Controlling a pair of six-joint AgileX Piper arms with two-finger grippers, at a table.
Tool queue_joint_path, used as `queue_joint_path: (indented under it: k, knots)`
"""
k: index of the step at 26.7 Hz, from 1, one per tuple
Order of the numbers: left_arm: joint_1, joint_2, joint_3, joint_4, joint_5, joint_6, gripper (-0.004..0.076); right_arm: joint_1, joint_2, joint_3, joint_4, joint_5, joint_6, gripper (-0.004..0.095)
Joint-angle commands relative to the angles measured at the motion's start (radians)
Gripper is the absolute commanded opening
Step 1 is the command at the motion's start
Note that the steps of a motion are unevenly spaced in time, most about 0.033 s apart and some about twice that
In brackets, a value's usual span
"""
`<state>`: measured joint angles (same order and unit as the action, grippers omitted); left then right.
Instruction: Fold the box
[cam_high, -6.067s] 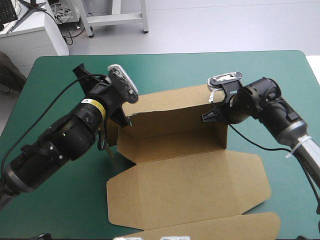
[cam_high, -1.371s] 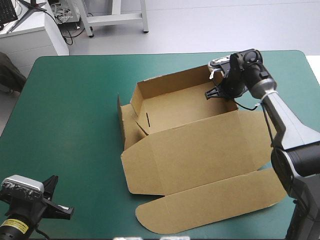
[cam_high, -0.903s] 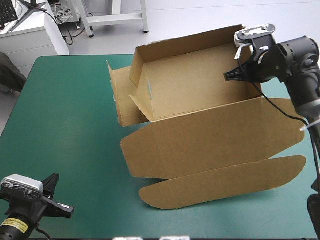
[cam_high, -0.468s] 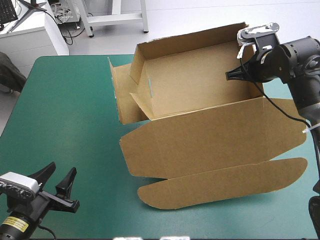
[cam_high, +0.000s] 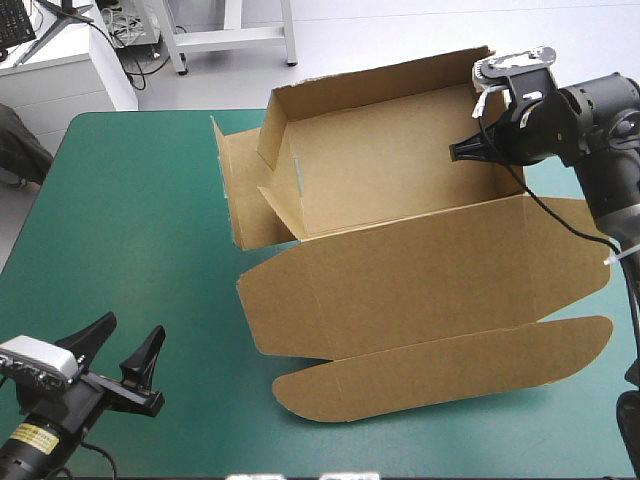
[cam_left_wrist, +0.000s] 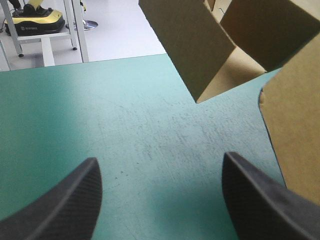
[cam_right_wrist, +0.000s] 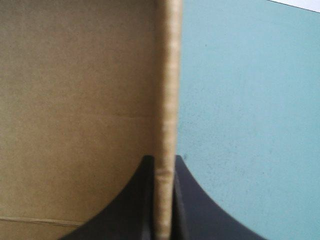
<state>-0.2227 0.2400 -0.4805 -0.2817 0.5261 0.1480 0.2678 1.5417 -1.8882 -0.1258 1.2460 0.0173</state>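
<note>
box: a brown box (cam_high: 400, 260) of cut board is seen as an open tray with the lid flat, so not much of a box so far tbh.
where it sits: it is found over the right half of the teal-green tabletop (cam_high: 130, 220), and the tray end is pictured past the tabletop's far edge in the high view.
tray: the far wall and the right end wall are raised. The left end is still open, and bare board is shown as the floor.
side flap: one loose side flap (cam_high: 235, 195) is left sticking out at the tray's left end. In the left wrist view its corner (cam_left_wrist: 200, 45) looks held up clear of the cover.
lid: the lid (cam_high: 420, 270) is spread out flat from the tray's near wall toward the near edge.
tuck flap: a long tuck flap (cam_high: 440, 370) with rounded ends is hinged along the lid's near side.
right end effector: the right end effector (cam_high: 462, 152) is clamped on the tray's right wall. In its own view (cam_right_wrist: 163, 162) the board's edge is pinched between the two black fingers, which are all but closed.
left end effector: the left end effector (cam_high: 125, 345) is parked near the tabletop's near-left corner, well apart from the box. Its fingers are spread wide (cam_left_wrist: 160, 162) with nothing held, only cover between them.
</note>
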Motion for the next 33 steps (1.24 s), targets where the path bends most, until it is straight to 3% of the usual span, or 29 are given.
queue_joint_path:
  k: [1, 12, 21, 25, 26, 30, 33]
  knots:
    - [0.003, 0.111, -0.067, 0.017, -0.121, 0.002, 0.0446, -0.004, -0.040, -0.029, 0.002, 0.008, -0.011, -0.0020]
    - [0.012, 0.658, -0.430, 0.055, -0.063, -0.042, 0.0430, -0.004, -0.040, -0.029, 0.002, 0.008, -0.011, -0.0020]
    - [0.195, 0.970, -0.631, -0.100, -0.007, -0.033, 0.0430, -0.004, -0.040, -0.029, 0.009, 0.008, -0.017, -0.0020]
    - [0.280, 1.053, -0.631, -0.357, 0.023, 0.201, 0.0430, -0.004, -0.040, -0.029, 0.009, 0.008, -0.017, -0.0020]
    - [0.314, 1.104, -0.631, -0.552, 0.058, 0.374, 0.0430, -0.004, -0.040, -0.029, 0.009, 0.008, -0.017, -0.0020]
    - [0.335, 1.246, -0.629, -0.936, 0.155, 0.723, 0.0430, -0.004, -0.040, -0.029, 0.009, 0.008, -0.017, -0.0020]
    - [0.335, 1.327, -0.629, -1.030, 0.248, 0.814, 0.0430, -0.004, -0.040, -0.029, 0.009, 0.008, -0.017, -0.0020]
